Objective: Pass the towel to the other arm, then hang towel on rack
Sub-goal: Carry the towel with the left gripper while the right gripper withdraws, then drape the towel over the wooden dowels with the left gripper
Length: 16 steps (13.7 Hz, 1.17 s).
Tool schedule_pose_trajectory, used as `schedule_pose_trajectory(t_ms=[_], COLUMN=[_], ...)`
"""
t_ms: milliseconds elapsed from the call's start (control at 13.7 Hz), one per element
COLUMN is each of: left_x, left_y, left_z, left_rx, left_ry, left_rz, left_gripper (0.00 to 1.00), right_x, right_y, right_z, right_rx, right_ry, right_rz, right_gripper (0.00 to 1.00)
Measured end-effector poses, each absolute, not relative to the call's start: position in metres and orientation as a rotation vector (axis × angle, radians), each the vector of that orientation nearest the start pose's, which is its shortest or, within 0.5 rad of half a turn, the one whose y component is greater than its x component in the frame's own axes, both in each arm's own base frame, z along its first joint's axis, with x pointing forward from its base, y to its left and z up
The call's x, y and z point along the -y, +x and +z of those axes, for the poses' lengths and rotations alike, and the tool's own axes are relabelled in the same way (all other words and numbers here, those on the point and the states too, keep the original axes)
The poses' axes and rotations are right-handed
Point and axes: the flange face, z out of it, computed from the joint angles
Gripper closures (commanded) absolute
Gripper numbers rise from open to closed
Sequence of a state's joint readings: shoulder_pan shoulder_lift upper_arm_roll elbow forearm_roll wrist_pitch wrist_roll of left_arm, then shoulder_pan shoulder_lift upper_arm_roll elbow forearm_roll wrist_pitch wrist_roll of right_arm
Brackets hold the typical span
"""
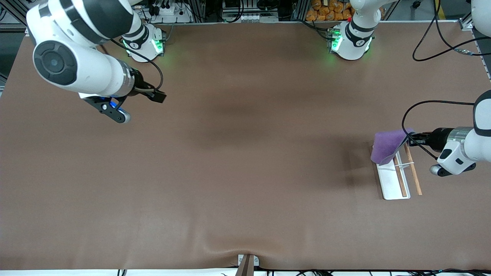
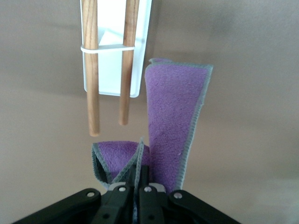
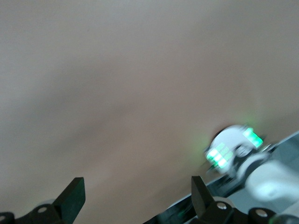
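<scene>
Left arm: reaching in from its own end of the table, wrist tipped steeply down, left gripper (image 2: 135, 186) clamped tight. Right arm: moving, raised near its base, elbow bent, right gripper (image 3: 138, 196) with fingers spread wide, holding nothing.

1. Left pincer (image 1: 411, 138) clamped on purple towel (image 1: 388, 147), over the rack (image 1: 395, 178) end farther from the camera.
2. Right pincer (image 1: 163, 97) moving over bare brown bench (image 1: 238, 153) at the right arm's end.
</scene>
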<state>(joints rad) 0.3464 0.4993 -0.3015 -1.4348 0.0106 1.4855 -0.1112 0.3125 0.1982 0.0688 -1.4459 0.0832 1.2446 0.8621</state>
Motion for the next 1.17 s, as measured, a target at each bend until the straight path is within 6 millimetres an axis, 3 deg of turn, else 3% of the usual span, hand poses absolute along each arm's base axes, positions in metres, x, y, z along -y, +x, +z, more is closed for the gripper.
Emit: schedule_pose_trajectory(t_ms=[146, 292, 658, 877, 1169], left_x=[-0.073, -0.077, -0.066, -0.062, -0.072], left_y=[0.643, 0.650, 0.670, 0.675, 0.676], left_z=[0.378, 0.371, 0.371, 0.370, 0.343], left_rx=[0.233, 0.229, 0.126, 0.092, 0.115], left_ry=[-3.183, -3.191, -3.184, -3.193, -3.195], left_rz=[0.707, 0.702, 0.583, 0.540, 0.585], left_gripper=[1.00, 1.00, 1.00, 1.00, 1.00], right_x=[-0.204, -0.176, -0.094, -0.050, 0.021], right_y=[0.529, 0.535, 0.548, 0.532, 0.510], right_z=[0.556, 0.563, 0.565, 0.553, 0.538], right_rx=[-0.537, -0.306, 0.021, 0.179, 0.246], right_ry=[-3.228, -3.280, -3.244, -3.223, -3.135], right_rz=[0.577, 0.549, 0.444, 0.264, 0.189], right_gripper=[0.00, 0.00, 0.00, 0.00, 0.00])
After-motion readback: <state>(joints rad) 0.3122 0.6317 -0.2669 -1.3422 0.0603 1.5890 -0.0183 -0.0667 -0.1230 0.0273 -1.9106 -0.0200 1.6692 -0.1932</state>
